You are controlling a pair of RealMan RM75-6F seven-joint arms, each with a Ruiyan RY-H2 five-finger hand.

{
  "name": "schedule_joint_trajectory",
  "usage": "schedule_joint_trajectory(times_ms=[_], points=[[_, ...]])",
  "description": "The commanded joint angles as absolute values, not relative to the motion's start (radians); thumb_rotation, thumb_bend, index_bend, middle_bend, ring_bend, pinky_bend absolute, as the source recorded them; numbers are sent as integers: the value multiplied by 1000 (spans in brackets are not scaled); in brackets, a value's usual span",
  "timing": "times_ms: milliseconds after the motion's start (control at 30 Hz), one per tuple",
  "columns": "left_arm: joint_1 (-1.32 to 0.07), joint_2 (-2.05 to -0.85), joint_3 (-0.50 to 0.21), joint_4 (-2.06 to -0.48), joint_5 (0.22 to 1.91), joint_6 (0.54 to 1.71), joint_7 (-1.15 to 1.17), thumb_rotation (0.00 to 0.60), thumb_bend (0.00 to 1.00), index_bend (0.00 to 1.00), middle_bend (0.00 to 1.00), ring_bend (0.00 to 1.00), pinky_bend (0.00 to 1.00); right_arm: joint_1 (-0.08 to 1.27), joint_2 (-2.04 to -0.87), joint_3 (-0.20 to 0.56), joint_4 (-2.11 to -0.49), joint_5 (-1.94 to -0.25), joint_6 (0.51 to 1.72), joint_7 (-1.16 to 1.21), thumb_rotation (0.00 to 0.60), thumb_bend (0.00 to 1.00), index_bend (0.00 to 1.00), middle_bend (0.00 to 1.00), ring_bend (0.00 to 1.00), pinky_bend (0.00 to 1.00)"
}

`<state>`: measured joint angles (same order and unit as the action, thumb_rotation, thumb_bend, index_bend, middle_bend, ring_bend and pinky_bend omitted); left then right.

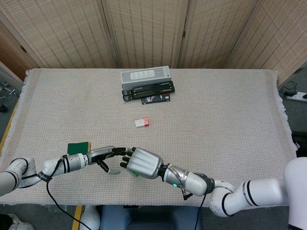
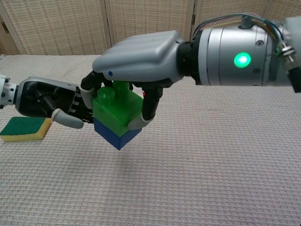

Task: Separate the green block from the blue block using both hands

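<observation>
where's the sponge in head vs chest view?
Head view: sponge sits lower left on the tablecloth, its near edge behind the left hand.
Chest view: sponge lies at the far left edge, below the left hand.
Shared landmark: the right hand, just right of the left hand in both views.
</observation>
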<state>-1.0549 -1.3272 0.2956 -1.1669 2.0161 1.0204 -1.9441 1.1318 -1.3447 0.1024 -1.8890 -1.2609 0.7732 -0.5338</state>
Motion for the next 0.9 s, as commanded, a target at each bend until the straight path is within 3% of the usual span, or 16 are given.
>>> schedule_joint_trajectory(times_ms=[33,733,900], points=[[-1068,-1367,326,-1109,2020,1067,-1988,600,345,157,84,0,41,1133,-1349,105,-1885,-1257,768,-526,600,340,797,749,646,431],[-1131,-1449,370,-1122,1945,1075,-1953,600,329,142,84,0,28,1087,-1320,86,-1867,-1336,780,-439,600,340,798,749,644,431],[-1132,-1469,380,-1098,1933,1087,-1975,600,328,219,84,0,30,1083,-1329,84,-1852,-1352,774,-425,600,340,798,749,643,431]])
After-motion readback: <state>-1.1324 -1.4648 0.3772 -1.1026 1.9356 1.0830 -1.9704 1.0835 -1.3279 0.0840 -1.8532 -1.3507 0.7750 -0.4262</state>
